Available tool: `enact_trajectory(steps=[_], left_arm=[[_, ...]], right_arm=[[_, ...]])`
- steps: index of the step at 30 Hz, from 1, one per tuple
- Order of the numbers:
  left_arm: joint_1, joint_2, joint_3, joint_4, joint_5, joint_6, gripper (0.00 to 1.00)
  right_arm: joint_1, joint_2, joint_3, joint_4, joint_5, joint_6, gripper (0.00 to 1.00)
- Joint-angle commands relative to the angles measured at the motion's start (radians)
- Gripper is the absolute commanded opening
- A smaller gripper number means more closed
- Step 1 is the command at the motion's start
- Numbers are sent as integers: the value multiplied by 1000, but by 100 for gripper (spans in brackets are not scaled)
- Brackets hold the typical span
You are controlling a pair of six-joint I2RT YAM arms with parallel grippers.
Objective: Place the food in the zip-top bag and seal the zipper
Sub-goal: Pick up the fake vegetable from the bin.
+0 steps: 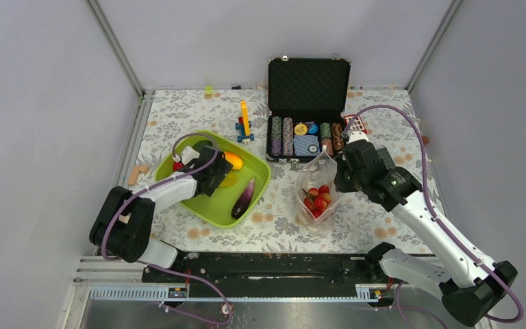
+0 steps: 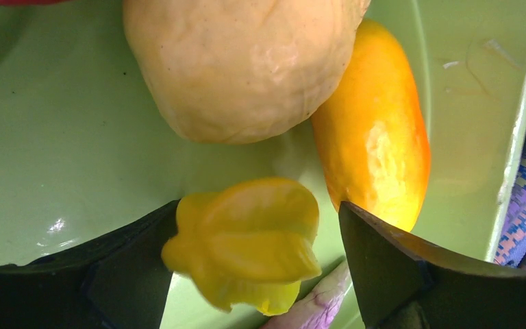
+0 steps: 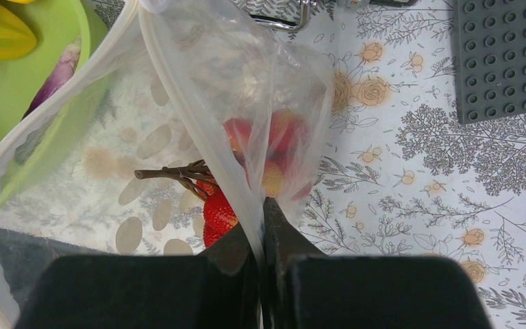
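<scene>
Left gripper, fingers spread, straddles a star fruit in the tray near the left edge; right gripper pinches the bag.

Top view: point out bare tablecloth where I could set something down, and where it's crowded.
Free: the near strip of tablecloth between lime-green tray and zip-top bag; the far-left corner behind the tray. Crowded: black case to bag, where the right gripper pinches it.

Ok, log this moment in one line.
left gripper: open, straddling yellow plastic star fruit in lime-green tray | right gripper: shut on rim of clear polka-dot zip-top bag | bag: unsealed, red berries inside
</scene>
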Motion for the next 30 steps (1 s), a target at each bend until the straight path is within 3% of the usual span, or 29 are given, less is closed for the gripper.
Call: enact_trajectory(steps=[1, 7, 18, 25, 30], left_arm=[[5, 45, 45, -23, -23, -52, 82], [5, 60, 45, -22, -21, -46, 70], [4, -8, 25, -21, 8, -12, 35], [-12, -240, -39, 20, -24, 69, 27], [-84, -466, -48, 106, -36, 268, 27]], right_arm=[[-7, -19, -5, 23, -4, -10, 3], [-6, -9, -5, 26, -14, -11, 3], [-7, -11, -4, 26, -4, -9, 3], [-6, -17, -7, 28, -9, -6, 2], [-6, -17, -8, 39, -19, -8, 2]])
